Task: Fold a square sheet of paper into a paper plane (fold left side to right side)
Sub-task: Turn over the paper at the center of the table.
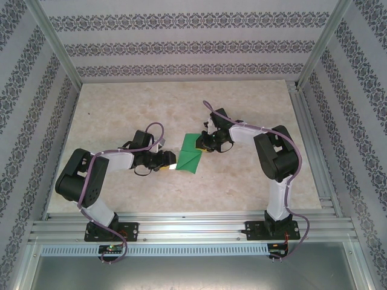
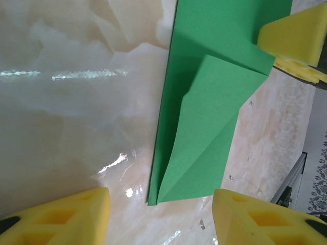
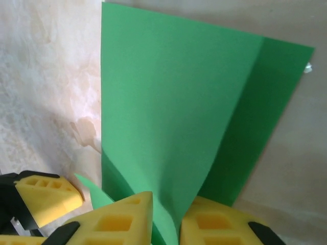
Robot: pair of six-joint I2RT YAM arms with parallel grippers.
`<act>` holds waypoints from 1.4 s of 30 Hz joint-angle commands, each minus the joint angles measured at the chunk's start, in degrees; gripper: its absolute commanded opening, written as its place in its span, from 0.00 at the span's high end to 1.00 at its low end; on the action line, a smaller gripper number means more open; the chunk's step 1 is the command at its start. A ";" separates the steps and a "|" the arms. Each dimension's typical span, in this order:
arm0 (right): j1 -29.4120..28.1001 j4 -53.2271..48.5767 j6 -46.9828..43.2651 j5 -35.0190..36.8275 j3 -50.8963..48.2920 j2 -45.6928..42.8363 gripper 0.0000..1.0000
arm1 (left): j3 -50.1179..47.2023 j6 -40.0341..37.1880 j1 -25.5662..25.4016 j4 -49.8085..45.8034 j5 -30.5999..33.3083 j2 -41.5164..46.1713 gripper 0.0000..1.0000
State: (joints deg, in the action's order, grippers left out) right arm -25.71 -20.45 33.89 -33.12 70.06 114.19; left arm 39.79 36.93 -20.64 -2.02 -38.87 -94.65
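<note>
Right claw is clamped on a raised flap of the square sheet of paper; left claw stands apart, sheet tip just ahead on the bench; recommend carrying flap across squarely, edges aligned, before creasing.

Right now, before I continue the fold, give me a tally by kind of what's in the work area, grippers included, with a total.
green paper: 1, partly folded, lying on the table
grippers: 2, the left gripper open at the paper's tip, the right gripper shut on the green paper's edge
total: 3
</note>
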 commanded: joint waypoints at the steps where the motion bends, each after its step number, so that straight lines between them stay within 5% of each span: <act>1: 0.57 3.76 2.00 -2.25 -1.42 -1.61 0.93 | -0.14 -1.86 -1.58 4.32 1.96 -0.43 0.42; 5: 0.88 5.29 1.11 -2.55 -3.62 -8.28 1.00 | -2.22 -1.06 -0.60 5.35 3.65 7.64 0.30; 10: 1.71 6.61 -1.07 -5.42 -5.82 -17.38 1.00 | -4.98 1.95 1.02 7.71 4.85 21.98 0.00; 17: 2.59 8.20 -1.39 -10.60 -6.39 -26.02 1.00 | -5.62 9.69 1.34 13.65 -1.61 32.54 0.00; 33: 0.59 16.49 8.39 -17.47 -7.55 -33.92 1.00 | -8.30 17.21 -0.82 24.88 -6.69 31.54 0.00; 42: -0.65 22.20 13.04 -19.12 -8.17 -34.29 1.00 | -7.78 21.52 -2.10 31.09 -9.20 29.77 0.30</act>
State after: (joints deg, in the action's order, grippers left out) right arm -25.78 -2.33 44.75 -50.37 62.48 81.36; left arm 31.86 56.23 -21.96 23.05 -46.17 -64.51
